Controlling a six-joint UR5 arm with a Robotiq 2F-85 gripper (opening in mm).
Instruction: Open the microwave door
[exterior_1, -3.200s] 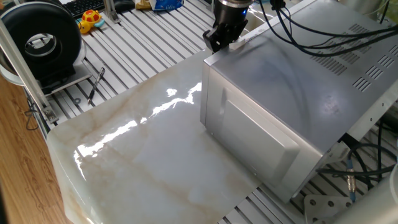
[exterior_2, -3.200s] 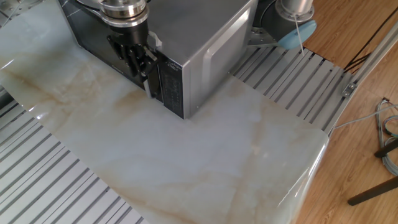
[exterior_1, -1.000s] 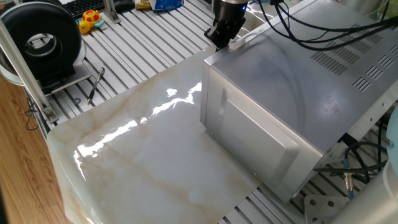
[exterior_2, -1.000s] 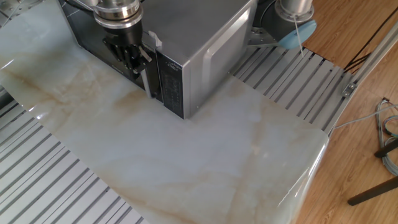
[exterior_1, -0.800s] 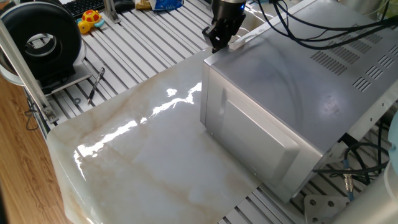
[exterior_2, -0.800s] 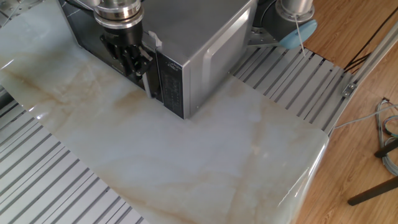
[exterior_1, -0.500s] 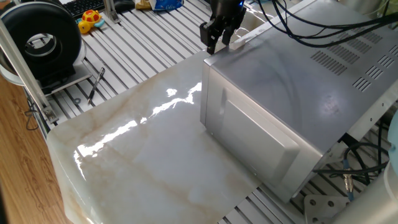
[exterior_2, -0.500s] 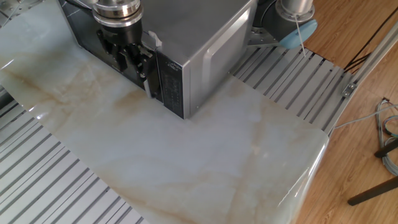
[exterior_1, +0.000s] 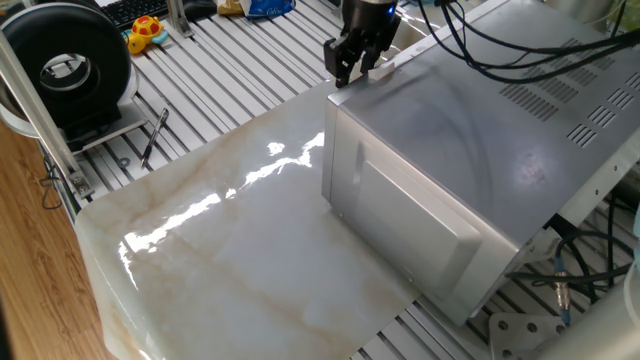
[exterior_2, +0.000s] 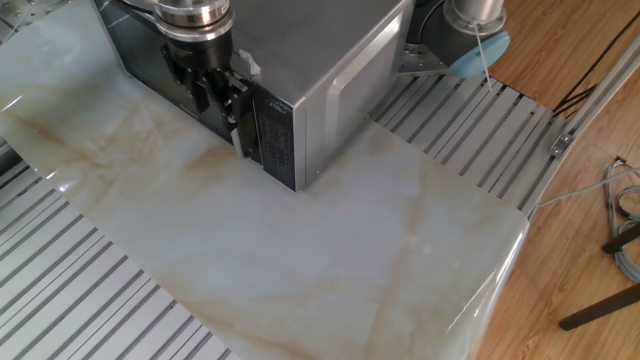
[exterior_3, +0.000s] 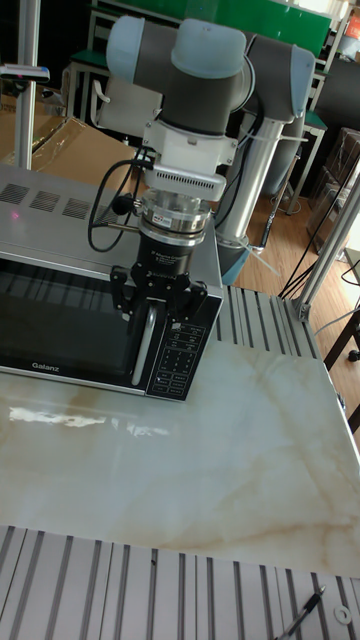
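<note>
The microwave (exterior_1: 450, 130) is a big silver box on the marble slab, seen from the side in one fixed view and from its front (exterior_3: 60, 200) in the tall view. The microwave door (exterior_3: 60, 315) is dark glass and lies flat against the box. Its upright silver handle (exterior_3: 148, 350) stands beside the keypad (exterior_3: 185, 360). My gripper (exterior_3: 157, 310) is open, with one finger on each side of the handle's top. From the other sides the gripper (exterior_1: 348, 68) (exterior_2: 208, 90) hangs at the front corner of the box.
The marble slab (exterior_1: 230, 250) spreads in front of the microwave. A black reel (exterior_1: 70, 60), a yellow toy (exterior_1: 147, 30) and a pen-like tool (exterior_1: 155, 135) lie on the slatted table beyond it. Black cables (exterior_1: 500, 50) trail over the microwave's top.
The gripper's fingers were partly open at the door's edge a second ago and have spread wider. The arm has barely shifted. The door has not moved.
</note>
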